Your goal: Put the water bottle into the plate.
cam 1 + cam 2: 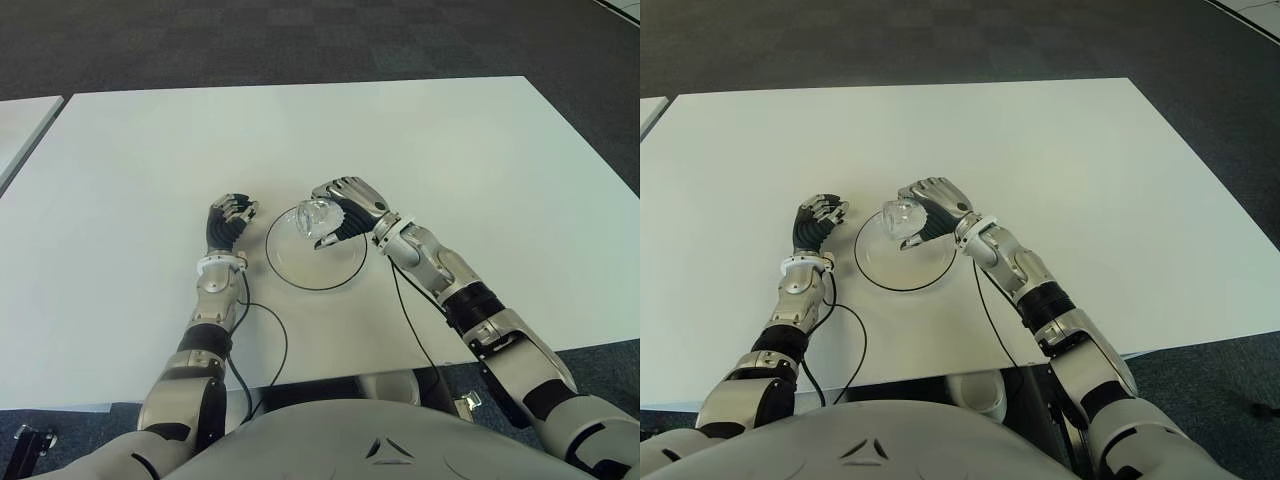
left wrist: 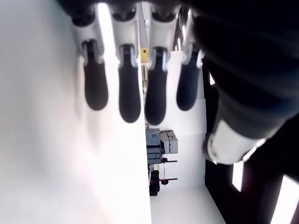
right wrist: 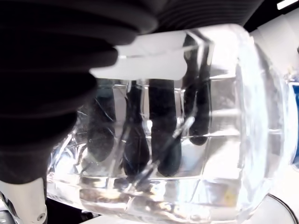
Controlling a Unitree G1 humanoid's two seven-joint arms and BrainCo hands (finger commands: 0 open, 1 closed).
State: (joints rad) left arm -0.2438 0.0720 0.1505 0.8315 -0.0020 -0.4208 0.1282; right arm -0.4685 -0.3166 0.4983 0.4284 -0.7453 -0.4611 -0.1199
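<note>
The right robot hand (image 1: 343, 211) holds a clear, ribbed plastic water bottle (image 1: 316, 218) above the far part of a round, transparent plate with a dark rim (image 1: 300, 283), which lies on the white surface (image 1: 450, 150) close to the robot's body. In the right wrist view the bottle (image 3: 177, 140) fills most of the frame, and four dark fingers (image 3: 161, 135) show through its clear wall, wrapped round the far side, with the thumb pressed on the near side, so this robot hand is grasping the bottle. From the eye views the bottle sits inside the plate's outline, but whether it touches the plate or is just above it cannot be told. The left robot hand (image 1: 228, 222) shows just beside the plate, on the plate's left side, apart from its rim. Its wrist view shows four dark-tipped fingers (image 2: 128, 88) hanging loosely side by side next to the white surface with nothing between them and the thumb, so it is relaxed and holds nothing. A thin black cable (image 1: 262, 340) runs from each forearm across the near edge of the surface. Beyond the surface lies a dark chequered carpet floor (image 1: 300, 40).
</note>
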